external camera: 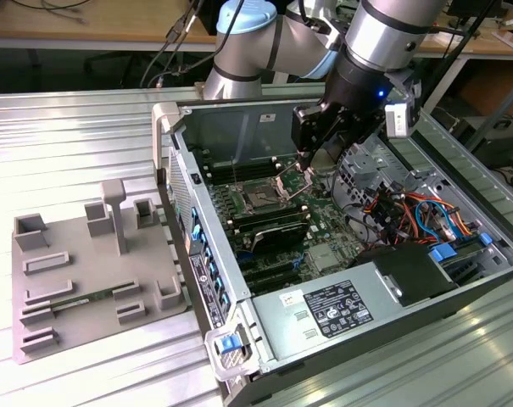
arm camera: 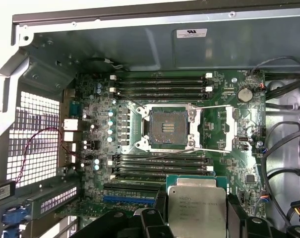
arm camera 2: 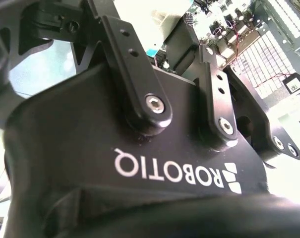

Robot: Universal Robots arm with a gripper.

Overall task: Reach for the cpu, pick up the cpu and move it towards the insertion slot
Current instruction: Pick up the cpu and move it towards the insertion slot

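CPU in transit
My gripper (arm camera: 197, 218) clamps the cpu (arm camera: 197, 208), hovering just beside the open slot (arm camera: 165, 126), memory rows between

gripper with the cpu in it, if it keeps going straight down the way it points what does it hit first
Probably the motherboard beside the insertion slot: in the exterior view the gripper points down, holding the cpu. Depth is unclear.
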